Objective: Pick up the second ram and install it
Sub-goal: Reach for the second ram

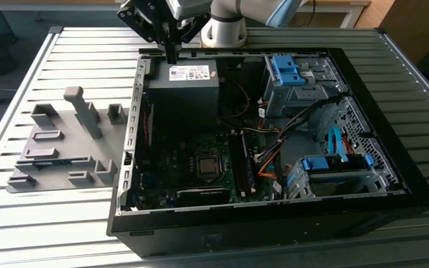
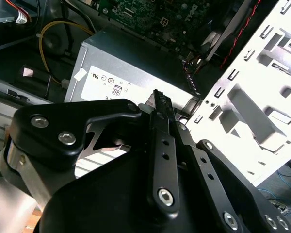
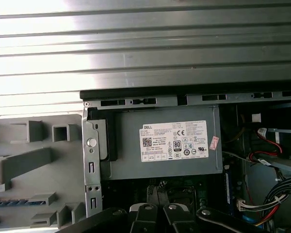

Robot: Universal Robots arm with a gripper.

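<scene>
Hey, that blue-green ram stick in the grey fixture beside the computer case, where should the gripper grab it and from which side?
Grip the ram stick by its exposed long upper edge, near mid-length, across the two flat faces, coming straight down from above. It seems to sit low in the grey fixture with its raised blocks close by, so a sideways approach looks blocked.
</scene>
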